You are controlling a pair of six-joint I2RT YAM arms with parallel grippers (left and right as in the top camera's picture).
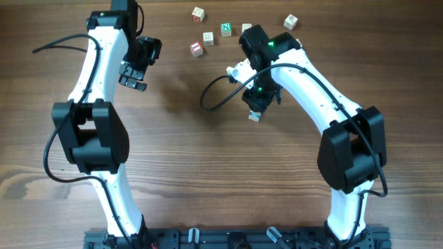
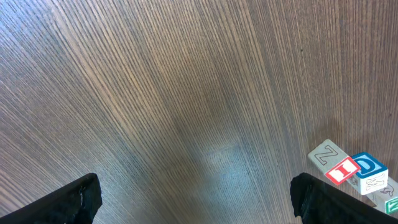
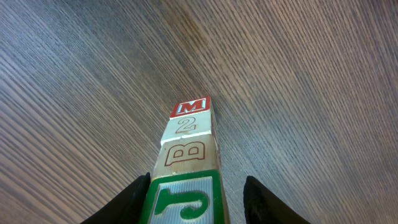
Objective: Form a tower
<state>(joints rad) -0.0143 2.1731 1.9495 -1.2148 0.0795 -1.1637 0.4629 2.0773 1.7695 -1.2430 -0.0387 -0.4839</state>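
Astride the tower (image 3: pixel 185 143), right end effector (image 3: pixel 196 186) spread (left end effector (image 2: pixel 194 190) likewise); cubes (image 1: pixel 208 38) beyond.

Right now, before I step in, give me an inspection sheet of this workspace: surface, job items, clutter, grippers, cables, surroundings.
Surface: wooden table, bare wood grain, no spills seen.
Job's things: tower, four cubes showing: M, 2, B, with the green J cube on top.
Clutter: loose letter cubes at the far edge, apart from the tower.
Grippers: left gripper jaws wide over bare wood; right gripper jaws straddle the J cube, gap on one side.
Cables: black cables loop beside each arm.
Surroundings: black rail at the near edge; nothing else seen.
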